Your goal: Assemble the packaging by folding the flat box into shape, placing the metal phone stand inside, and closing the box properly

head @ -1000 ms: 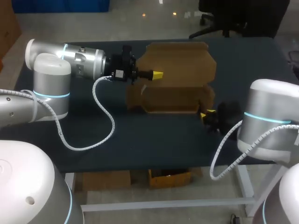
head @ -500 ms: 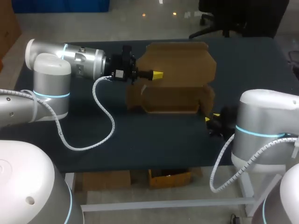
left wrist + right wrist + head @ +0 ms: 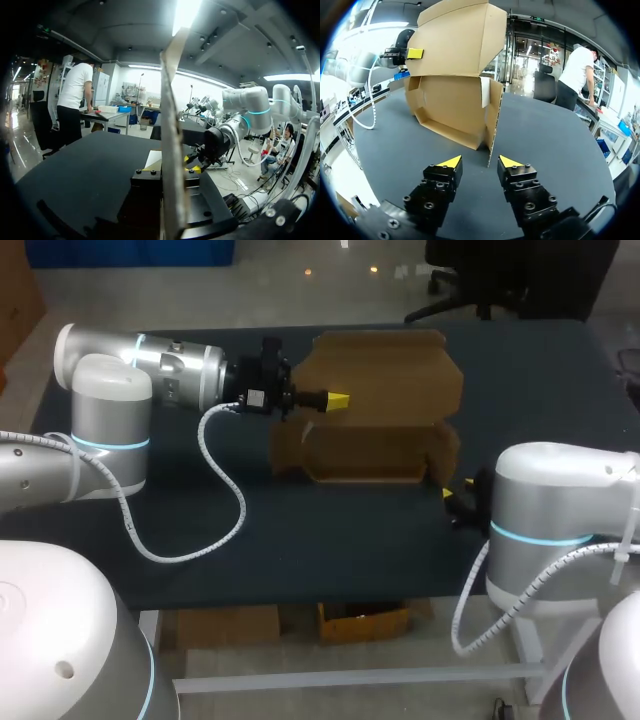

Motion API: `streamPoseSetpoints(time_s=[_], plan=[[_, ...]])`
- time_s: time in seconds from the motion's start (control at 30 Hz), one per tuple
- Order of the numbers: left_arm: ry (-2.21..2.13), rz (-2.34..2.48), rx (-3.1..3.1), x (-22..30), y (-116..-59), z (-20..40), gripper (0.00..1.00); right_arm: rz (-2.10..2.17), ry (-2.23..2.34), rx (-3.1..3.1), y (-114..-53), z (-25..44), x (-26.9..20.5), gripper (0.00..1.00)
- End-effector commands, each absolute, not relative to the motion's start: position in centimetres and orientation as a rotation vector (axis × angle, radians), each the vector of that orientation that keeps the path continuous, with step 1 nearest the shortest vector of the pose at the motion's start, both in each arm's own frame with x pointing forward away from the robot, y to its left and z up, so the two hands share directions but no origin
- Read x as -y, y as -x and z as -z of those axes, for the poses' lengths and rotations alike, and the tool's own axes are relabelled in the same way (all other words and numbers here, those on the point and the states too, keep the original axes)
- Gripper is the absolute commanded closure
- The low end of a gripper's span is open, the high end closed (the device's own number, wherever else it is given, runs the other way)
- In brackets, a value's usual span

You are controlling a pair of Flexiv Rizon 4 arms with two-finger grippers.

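Yellow tips of the left gripper (image 3: 338,400) pinch the left edge of the lid (image 3: 385,365), which stands straight up. Under the lid, the brown cardboard box (image 3: 372,452) sits open on the black table (image 3: 300,530), nearer its far edge. The right gripper (image 3: 479,161) is partly open and holds nothing. It is just beside the box's right front corner.
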State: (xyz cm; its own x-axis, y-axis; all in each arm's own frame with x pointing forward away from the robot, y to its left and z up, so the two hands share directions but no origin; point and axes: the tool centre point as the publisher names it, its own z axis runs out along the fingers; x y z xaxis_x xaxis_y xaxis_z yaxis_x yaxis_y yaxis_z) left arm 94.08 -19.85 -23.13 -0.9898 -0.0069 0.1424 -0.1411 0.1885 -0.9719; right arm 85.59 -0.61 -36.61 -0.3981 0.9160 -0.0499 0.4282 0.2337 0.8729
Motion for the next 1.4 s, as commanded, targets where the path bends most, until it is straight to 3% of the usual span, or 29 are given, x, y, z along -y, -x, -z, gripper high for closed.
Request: streamPoseSetpoints(time_s=[0.03,0.3,0.57,1.4], plan=[[-0.144,-1.930,2.337,19.8,-94.1,23.3,1.00,-1.088,-1.233,-1.941,-86.7,36.7,0.8,0.54],[-0.144,-1.930,2.337,19.8,-94.1,23.3,1.00,-1.086,-1.233,-1.946,-88.1,37.0,1.3,0.47],[-0.144,-1.930,2.337,19.8,-94.1,23.3,1.00,-1.114,-1.205,-1.958,-90.2,37.3,1.5,0.51],[-0.144,-1.930,2.337,19.8,-94.1,23.3,1.00,-1.191,-1.178,-1.969,-93.1,38.0,-1.0,0.51]])
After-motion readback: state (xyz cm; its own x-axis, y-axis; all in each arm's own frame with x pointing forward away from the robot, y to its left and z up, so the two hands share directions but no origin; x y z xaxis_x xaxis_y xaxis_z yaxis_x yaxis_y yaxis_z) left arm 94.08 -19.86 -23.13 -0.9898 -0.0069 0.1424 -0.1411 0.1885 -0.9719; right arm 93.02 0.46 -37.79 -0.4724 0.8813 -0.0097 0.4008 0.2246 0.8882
